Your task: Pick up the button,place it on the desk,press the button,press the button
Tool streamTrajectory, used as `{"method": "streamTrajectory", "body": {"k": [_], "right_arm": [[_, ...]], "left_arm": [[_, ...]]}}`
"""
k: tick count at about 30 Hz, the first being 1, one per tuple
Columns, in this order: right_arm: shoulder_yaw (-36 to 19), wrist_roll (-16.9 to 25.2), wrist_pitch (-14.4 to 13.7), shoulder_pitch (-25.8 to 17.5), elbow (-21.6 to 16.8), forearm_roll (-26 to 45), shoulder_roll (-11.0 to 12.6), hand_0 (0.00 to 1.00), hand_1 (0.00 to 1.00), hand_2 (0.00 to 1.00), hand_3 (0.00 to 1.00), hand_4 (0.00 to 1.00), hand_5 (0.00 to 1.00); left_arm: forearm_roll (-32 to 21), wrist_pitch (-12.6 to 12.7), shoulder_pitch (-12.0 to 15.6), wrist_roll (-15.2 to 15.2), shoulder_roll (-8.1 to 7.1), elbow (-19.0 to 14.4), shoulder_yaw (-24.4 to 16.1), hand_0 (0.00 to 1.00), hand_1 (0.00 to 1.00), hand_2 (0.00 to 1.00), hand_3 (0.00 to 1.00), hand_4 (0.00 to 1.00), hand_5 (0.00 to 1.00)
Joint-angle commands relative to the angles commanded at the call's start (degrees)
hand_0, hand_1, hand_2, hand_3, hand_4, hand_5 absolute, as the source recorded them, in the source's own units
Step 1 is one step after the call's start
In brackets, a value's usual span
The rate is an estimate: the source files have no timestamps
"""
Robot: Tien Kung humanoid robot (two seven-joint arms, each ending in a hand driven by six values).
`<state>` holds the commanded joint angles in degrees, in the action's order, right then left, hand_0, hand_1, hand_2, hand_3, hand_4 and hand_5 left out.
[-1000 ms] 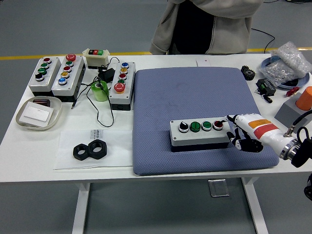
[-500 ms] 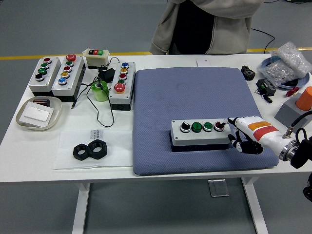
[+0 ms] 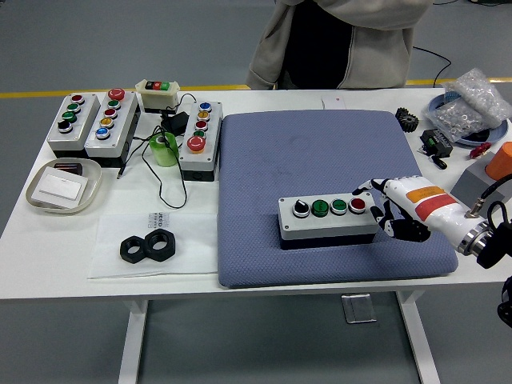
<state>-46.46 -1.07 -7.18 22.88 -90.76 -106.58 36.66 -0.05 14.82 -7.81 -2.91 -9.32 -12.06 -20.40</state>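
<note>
A grey button box [image 3: 328, 220] lies on the blue pad [image 3: 320, 152], carrying a black knob, two green buttons and a red button [image 3: 357, 205] at its right end. My right hand [image 3: 392, 210], white with black fingers, hovers just right of the box. One white finger [image 3: 365, 190] points out toward the red button, its tip slightly above and right of it; the other fingers are curled. It holds nothing. The left arm is out of view.
Three more button boxes [image 3: 108, 120] and a small switch box [image 3: 158, 94] stand at the back left with a green tape roll [image 3: 163, 149]. A tray [image 3: 62, 186] and two black nuts [image 3: 148, 246] lie front left. Parts clutter the right edge [image 3: 468, 104]. A person stands behind the table.
My right hand rose and pulled slightly back from the box's right end; the pointing finger lifted off the red button area. The box shifted slightly.
</note>
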Motion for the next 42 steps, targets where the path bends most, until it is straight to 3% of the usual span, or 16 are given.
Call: {"method": "streamTrajectory", "body": {"k": [35, 42], "right_arm": [[6.36, -1.38, 2.6, 2.12, 3.03, -0.53, -2.11, 0.287, 0.063, 0.179, 0.742, 0.391, 0.002], [3.82, -0.91, 0.74, 1.37, 1.34, -0.28, -1.73, 0.288, 0.063, 0.179, 0.745, 0.396, 0.002]], "left_arm": [[0.83, 0.2, 0.28, 0.28, 0.05, -0.05, -0.59, 0.73, 0.828, 0.85, 0.82, 0.623, 0.998], [1.38, 0.2, 0.57, 0.45, 0.08, -0.07, -0.92, 0.727, 0.827, 0.85, 0.82, 0.623, 0.998]]}}
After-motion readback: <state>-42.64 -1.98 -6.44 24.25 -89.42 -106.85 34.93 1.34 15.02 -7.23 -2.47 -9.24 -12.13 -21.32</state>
